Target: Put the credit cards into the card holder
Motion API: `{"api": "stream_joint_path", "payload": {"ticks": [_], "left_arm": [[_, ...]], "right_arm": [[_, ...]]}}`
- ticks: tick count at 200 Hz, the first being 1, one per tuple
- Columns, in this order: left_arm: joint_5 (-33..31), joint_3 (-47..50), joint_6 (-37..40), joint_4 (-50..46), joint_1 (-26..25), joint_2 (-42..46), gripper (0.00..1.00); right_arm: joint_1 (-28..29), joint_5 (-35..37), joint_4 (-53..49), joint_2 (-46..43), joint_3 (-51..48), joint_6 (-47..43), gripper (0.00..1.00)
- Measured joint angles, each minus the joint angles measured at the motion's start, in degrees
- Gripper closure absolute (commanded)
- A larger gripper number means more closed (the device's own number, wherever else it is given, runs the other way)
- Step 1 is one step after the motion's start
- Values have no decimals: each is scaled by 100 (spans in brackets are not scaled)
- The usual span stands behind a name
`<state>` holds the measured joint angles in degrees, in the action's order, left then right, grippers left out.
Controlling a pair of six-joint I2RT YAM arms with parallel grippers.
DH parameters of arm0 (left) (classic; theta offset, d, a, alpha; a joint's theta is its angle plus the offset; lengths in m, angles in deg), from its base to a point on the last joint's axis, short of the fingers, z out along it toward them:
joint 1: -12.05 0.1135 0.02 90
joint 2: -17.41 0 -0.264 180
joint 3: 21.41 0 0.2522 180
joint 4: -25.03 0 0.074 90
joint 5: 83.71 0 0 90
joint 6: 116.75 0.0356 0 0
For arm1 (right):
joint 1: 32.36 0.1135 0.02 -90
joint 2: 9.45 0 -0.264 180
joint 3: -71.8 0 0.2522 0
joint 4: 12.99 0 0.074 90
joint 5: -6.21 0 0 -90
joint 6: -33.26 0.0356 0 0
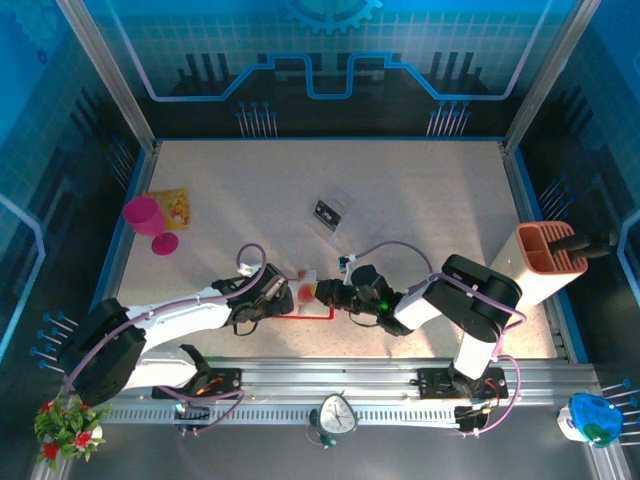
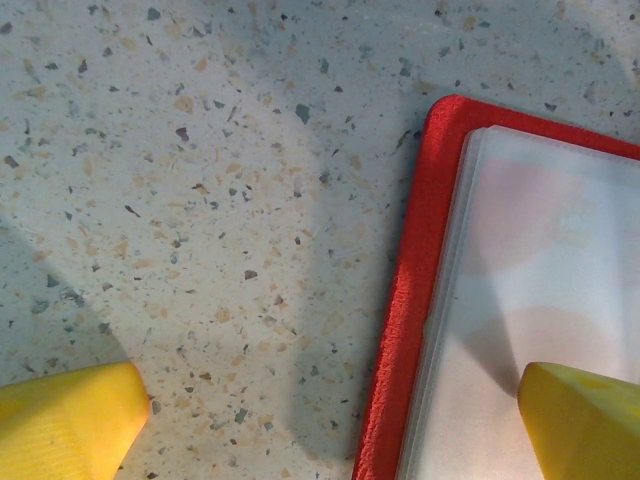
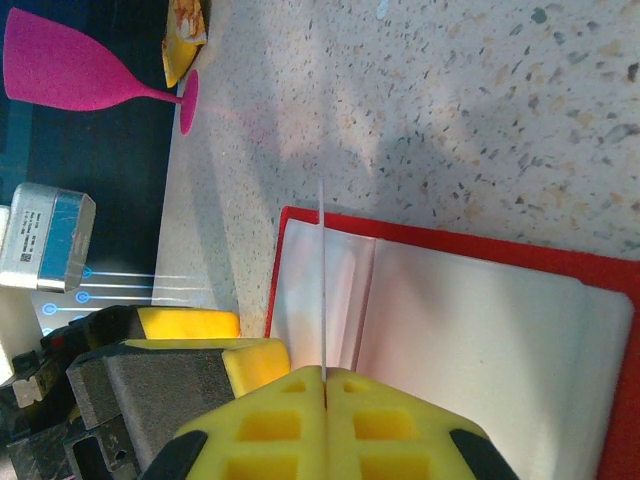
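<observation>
Insertion step in hand, by the look: pinching one credit card [image 3: 322, 270] edge-on in right gripper [image 3: 325, 378], over open card holder [image 3: 450, 245] near the table's front edge. Straddling holder's red rim with left gripper [image 2: 325, 420], fingers spread wide. Next, likely: lower card squarely into pocket slit. Farther out, second card [image 1: 328, 212] lying on speckled table [image 1: 420, 190]; beyond, blue panelled walls [image 1: 300, 50].

High rear overview; wrist close-ups on wallet [image 2: 405, 300]
</observation>
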<state>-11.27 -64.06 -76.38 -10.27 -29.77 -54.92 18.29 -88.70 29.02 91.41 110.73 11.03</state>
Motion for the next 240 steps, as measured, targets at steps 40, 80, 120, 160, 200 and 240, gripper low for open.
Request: {"api": "stream_joint_path", "payload": {"ticks": [40, 80, 120, 160, 200, 240], "left_arm": [[0, 0, 0, 0, 0, 0, 1], [0, 0, 0, 0, 0, 0, 1], [0, 0, 0, 2, 0, 0, 1], [-2, 0, 0, 2, 0, 0, 1], [-7, 2, 0, 4, 0, 0, 1], [-15, 11, 0, 24, 0, 0, 1]], "right_arm": [[20, 9, 26, 81, 0, 85, 100], [114, 83, 35, 118, 0, 149, 100], [201, 201, -7, 118, 0, 188, 100], [332, 444, -186, 103, -13, 258, 100], [433, 640, -389, -57, -85, 319, 100], [448, 667, -518, -92, -79, 323, 100]]}}
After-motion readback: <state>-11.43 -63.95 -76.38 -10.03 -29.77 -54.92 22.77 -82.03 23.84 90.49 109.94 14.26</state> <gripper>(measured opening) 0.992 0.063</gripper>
